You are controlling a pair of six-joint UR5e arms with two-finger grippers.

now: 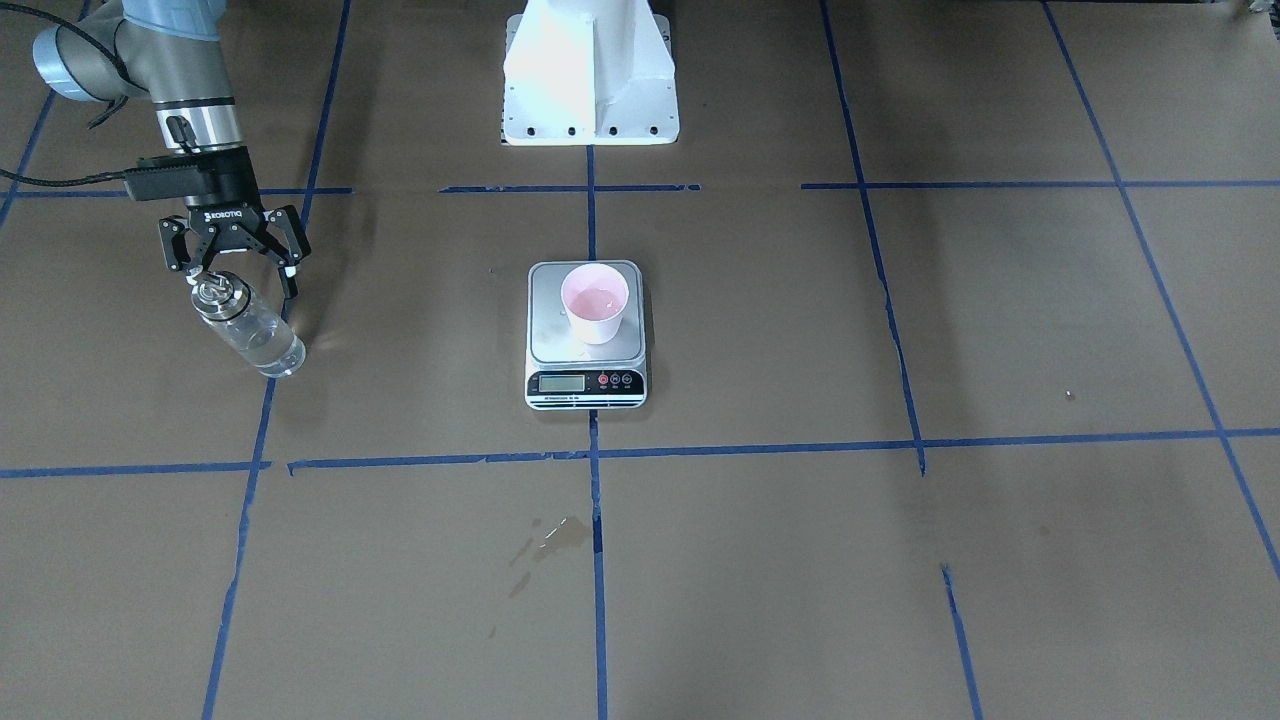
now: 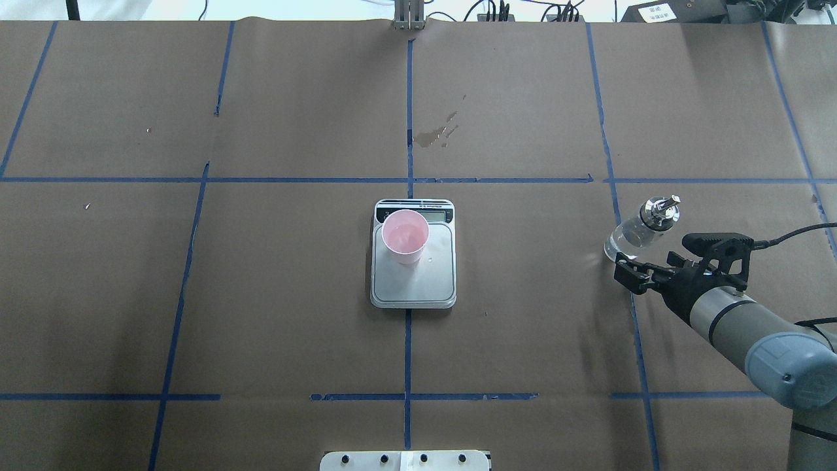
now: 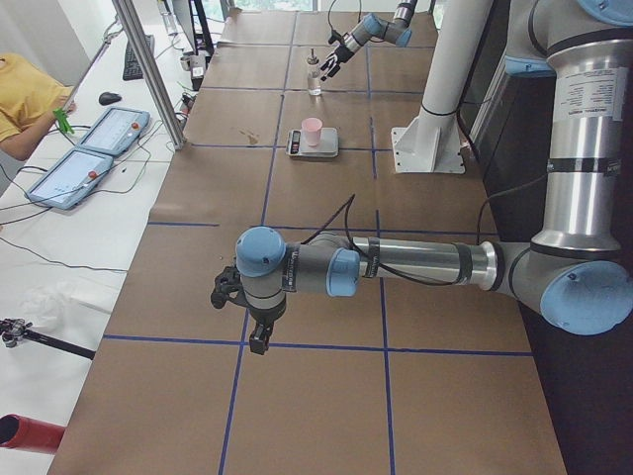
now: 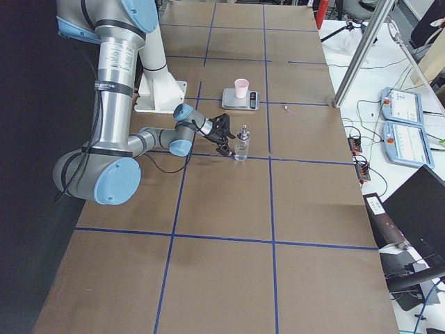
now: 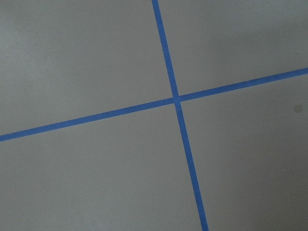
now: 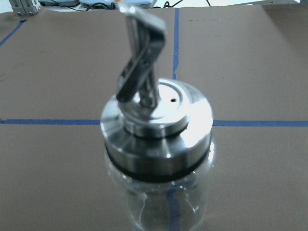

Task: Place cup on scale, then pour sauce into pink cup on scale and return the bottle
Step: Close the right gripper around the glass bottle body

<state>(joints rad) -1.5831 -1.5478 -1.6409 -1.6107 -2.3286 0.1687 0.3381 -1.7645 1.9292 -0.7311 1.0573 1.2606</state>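
The pale pink cup (image 1: 595, 303) stands on the scale (image 1: 585, 382) at the table's middle, with a little liquid in it. The clear glass bottle (image 1: 250, 325) with its silver spout cap (image 6: 156, 118) stands upright on the table on my right side, holding clear sauce (image 1: 265, 348). My right gripper (image 1: 232, 268) is open and empty, just behind the bottle on the robot's side, close to its top and not touching it. In the overhead view the bottle (image 2: 637, 230) is just beyond the gripper (image 2: 626, 271). My left gripper (image 3: 247, 317) hovers over bare table far to my left; it is empty, but I cannot tell whether it is open.
The white robot base (image 1: 590, 80) stands behind the scale. A wet stain (image 1: 555, 535) lies on the brown paper in front of the scale. Blue tape lines grid the table. An operator (image 3: 30, 99) and tablets (image 3: 84, 163) are at a side desk.
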